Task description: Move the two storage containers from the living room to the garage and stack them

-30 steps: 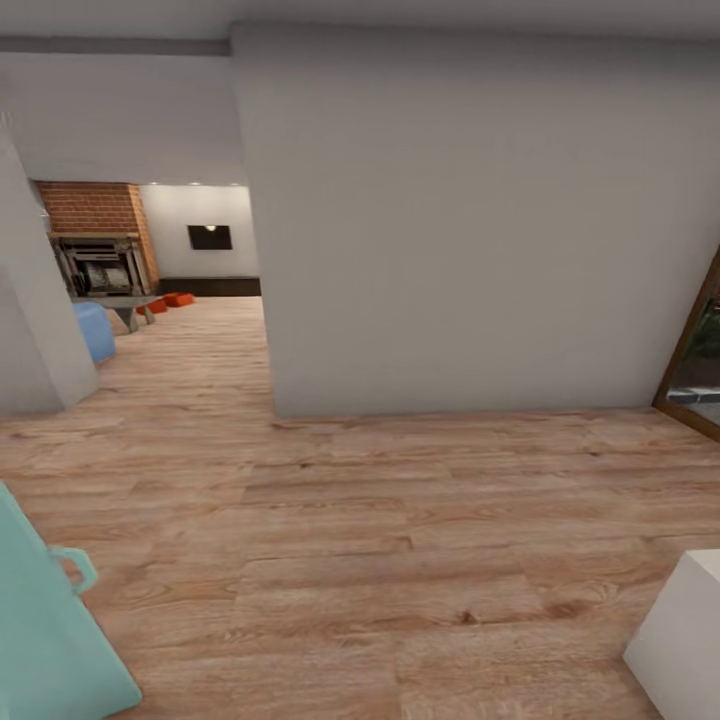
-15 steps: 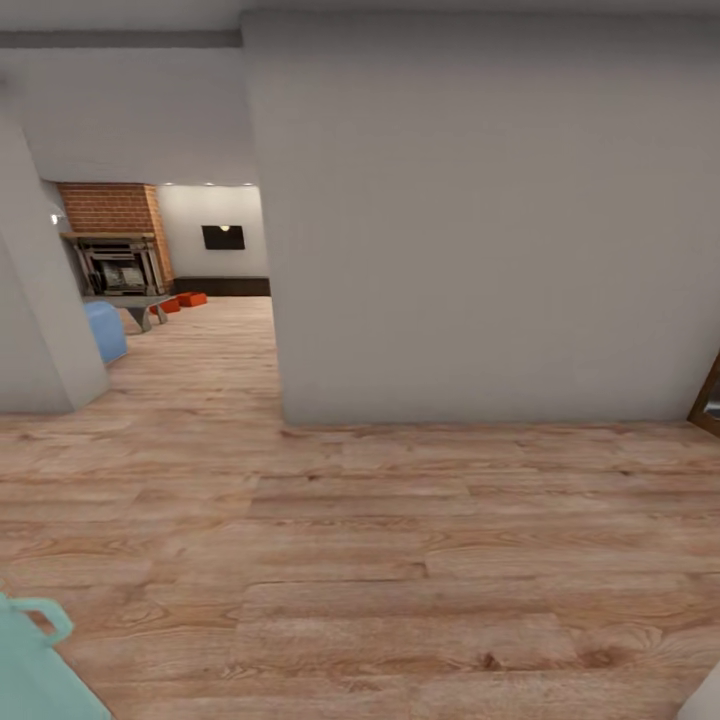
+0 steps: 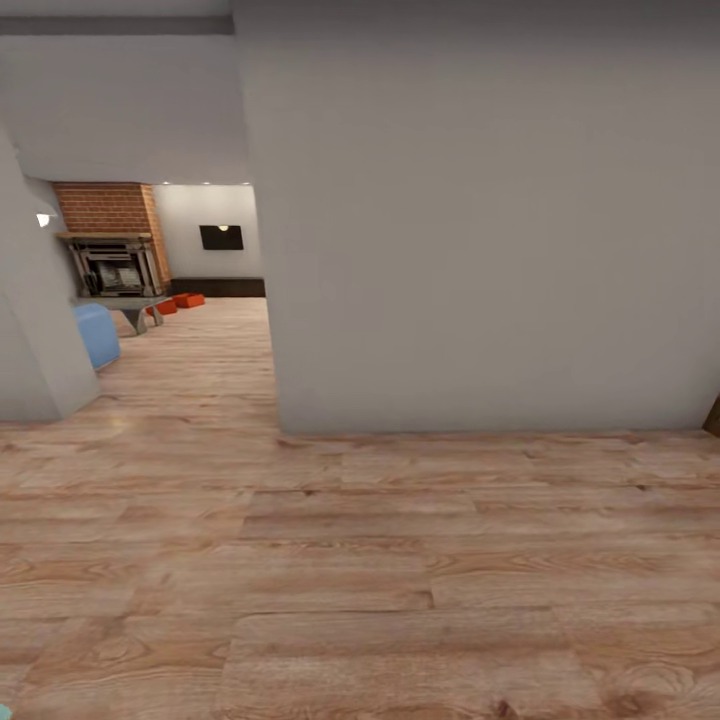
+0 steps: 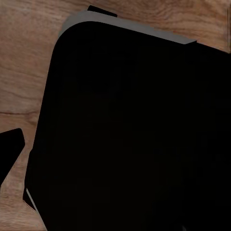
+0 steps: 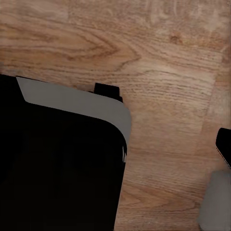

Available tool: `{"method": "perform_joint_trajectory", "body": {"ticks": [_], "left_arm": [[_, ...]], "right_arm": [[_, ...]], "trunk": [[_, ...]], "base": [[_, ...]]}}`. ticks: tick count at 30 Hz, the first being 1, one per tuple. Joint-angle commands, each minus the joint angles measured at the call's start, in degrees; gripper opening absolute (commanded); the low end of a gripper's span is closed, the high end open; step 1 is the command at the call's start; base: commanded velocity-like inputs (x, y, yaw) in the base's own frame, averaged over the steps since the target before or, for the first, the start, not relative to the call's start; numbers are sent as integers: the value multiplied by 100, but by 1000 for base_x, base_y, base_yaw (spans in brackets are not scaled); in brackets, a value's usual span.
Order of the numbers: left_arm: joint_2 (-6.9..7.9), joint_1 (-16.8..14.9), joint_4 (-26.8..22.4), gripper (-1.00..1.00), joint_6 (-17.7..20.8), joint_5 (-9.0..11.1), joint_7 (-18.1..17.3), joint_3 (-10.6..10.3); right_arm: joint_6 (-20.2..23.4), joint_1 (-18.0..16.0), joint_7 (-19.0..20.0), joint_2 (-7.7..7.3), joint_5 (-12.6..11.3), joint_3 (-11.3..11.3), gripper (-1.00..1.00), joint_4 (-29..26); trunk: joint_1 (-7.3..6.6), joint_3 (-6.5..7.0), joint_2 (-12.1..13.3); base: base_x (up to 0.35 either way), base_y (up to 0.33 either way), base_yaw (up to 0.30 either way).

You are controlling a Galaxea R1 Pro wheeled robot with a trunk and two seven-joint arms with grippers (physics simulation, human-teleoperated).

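Two storage containers (image 3: 178, 302) far off beside the brick fireplace (image 3: 110, 240).

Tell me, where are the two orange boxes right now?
In the head view, the two storage containers sit far off at the left, on the living room's wood floor, beside the coffee table and near the brick fireplace.

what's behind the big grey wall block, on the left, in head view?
Past the grey wall block's left edge: light wood-plank flooring, two orange-red bins, brick fireplace, blue sofa corner, grey table. The wall block hides everything further right.
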Motion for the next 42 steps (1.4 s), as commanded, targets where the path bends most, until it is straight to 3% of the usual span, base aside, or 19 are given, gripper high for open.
{"method": "perform_joint_trajectory", "body": {"ticks": [1, 42], "left_arm": [[-1, 0, -5, 100, -2, 28, 0, 4], [-1, 0, -5, 100, -2, 27, 0, 4]], "right_arm": [[-28, -6, -13, 6, 5, 31, 100, 14], [-42, -6, -11, 45, -33, -2, 100, 14]], "trunk": [[3, -5, -2], [3, -5, -2]], "base": [[322, 0, 0], [322, 0, 32]]}}
